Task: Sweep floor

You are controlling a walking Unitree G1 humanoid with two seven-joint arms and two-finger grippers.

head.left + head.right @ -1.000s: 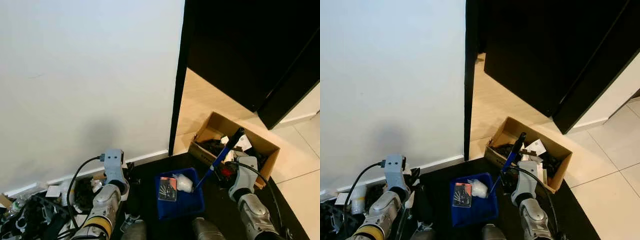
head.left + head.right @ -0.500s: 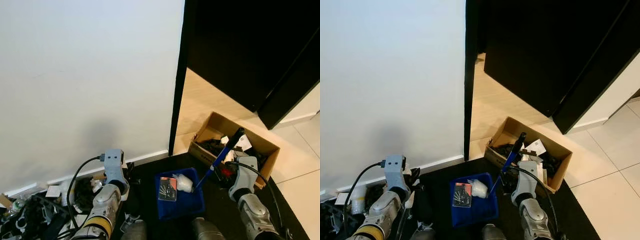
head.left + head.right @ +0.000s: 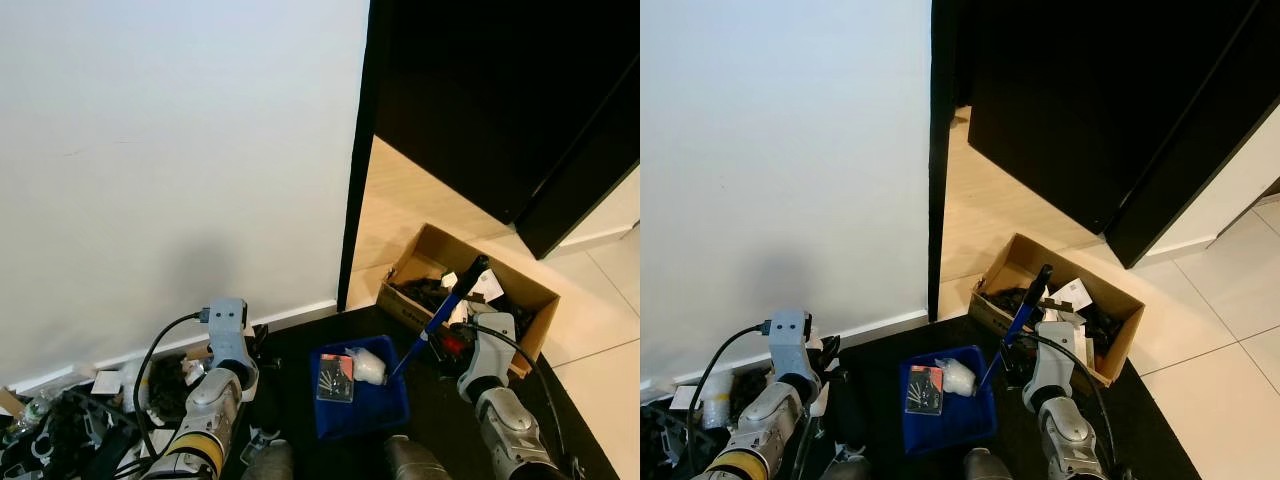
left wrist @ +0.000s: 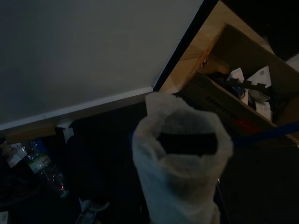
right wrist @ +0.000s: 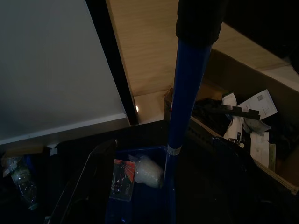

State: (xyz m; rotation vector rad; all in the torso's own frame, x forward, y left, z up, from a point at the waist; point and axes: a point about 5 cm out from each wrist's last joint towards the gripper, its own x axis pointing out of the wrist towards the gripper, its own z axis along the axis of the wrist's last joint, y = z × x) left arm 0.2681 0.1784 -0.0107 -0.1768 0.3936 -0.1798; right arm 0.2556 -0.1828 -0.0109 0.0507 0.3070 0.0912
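From the head views, the blue plastic dustpan (image 3: pixel 358 400) sits on dark floor near the open cardboard box (image 3: pixel 465 290) — its blue black-capped handle (image 3: pixel 442 311) leans at the right gripper (image 3: pixel 452 348), fingers unclear. At the left wrist, a crumpled white bag (image 4: pixel 180 163) hides the fingers. The right wrist view runs along the handle, the grip unclear.

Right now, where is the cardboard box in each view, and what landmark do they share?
Left eye view: cardboard box lower right, before the doorway.
Right eye view: box lower centre-right.
Left wrist view: box beyond the white bag.
Right wrist view: box behind the blue handle.
Shared landmark: black door frame.
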